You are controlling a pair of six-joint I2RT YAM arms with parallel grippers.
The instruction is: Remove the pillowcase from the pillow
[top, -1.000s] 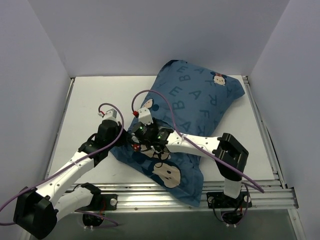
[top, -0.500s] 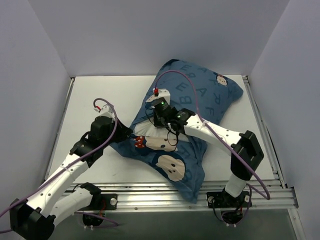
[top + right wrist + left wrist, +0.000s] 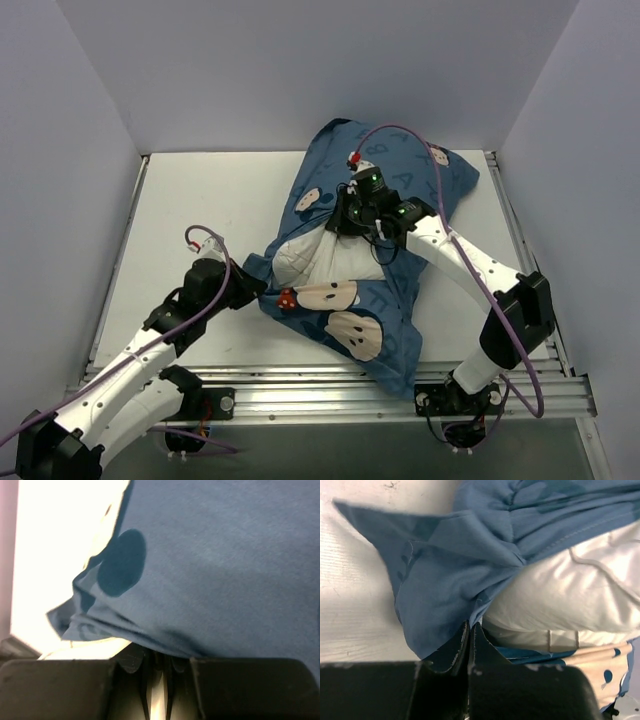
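The left jaws are clamping the hem of the pillowcase point(image 3: 395, 300) at 8 o'clock, the right jaws are pinching its bunched cloth at 1 o'clock, and with the pillow point(image 3: 322, 258) bulging out between them, that right pinch is, I reckon, risking catching pillow too and dragging both.

— We see only a white patch of the pillow point(image 3: 318, 260); the pillowcase point(image 3: 395, 305) covers all the rest of it.
— From above, the right claw point(image 3: 347, 218) sinks its tips into the folds, and we cannot make them out.
— On its own wrist view the pillowcase drapes over them too; it seems pinched there.
— And our left wrist view cuts the pillow off at the right edge.
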